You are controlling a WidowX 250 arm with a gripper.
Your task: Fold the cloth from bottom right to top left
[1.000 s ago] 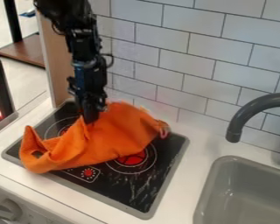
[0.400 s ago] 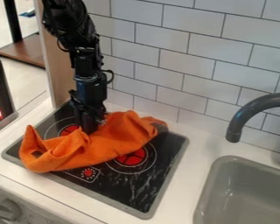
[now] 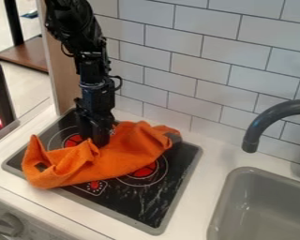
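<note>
The black gripper [image 3: 100,140] hangs straight down over the upper left part of the stove, its lower end against the orange cloth. Whether it holds any fabric cannot be made out. Bunched and creased, the orange cloth [image 3: 124,154] stretches across the stove from the left front edge to the back right. Its left end stands up in a pointed fold, and its right end lies crumpled near the stove's back right corner. Part of the cloth's upper edge is hidden behind the gripper.
The black stovetop [image 3: 149,206] has red burner rings and a grey rim. At the right are a grey sink [image 3: 265,211] and a dark curved faucet [image 3: 265,121]. A white tiled wall [image 3: 196,70] rises behind the counter, with a wooden panel [image 3: 63,79] beside the arm.
The gripper has come down slightly, after a small shift right. The cloth's raised middle and right part have sunk and flattened onto the stove.
</note>
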